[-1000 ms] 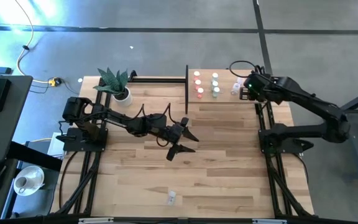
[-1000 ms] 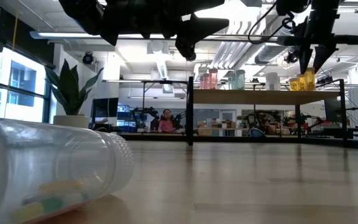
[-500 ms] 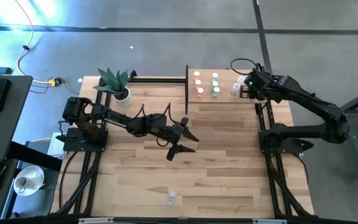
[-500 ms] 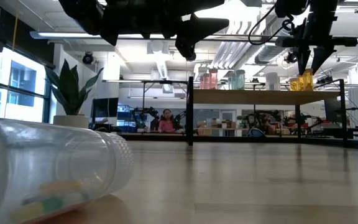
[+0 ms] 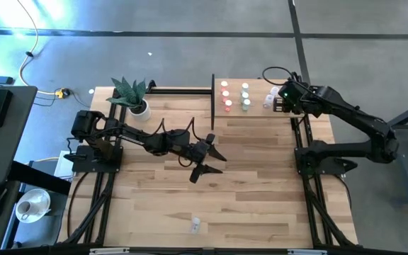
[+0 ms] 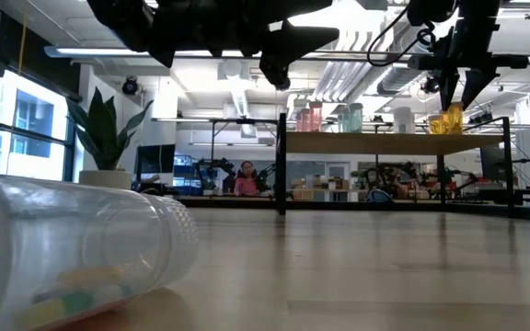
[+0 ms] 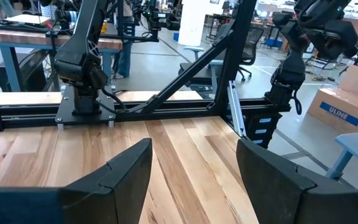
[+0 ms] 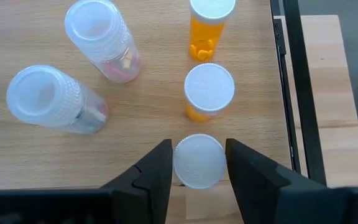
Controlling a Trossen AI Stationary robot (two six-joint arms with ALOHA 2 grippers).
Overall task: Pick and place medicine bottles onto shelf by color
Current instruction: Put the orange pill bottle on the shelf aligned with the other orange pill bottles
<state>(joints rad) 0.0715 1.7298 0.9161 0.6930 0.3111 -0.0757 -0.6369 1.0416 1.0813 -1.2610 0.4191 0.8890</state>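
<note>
The right gripper (image 8: 197, 163) is sitting with fingers slightly apart around a light, slippery orange bottle's white cap (image 8: 198, 161), likely best held by its sides.

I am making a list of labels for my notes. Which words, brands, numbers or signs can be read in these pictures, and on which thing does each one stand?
"ULINE": on the side of the cardboard box standing on the floor beyond the table, in the left wrist view.
The bottles on the shelf: no label or print can be seen on them.
Background shelves and boxes in the low view: any print there is too small to read.
</note>
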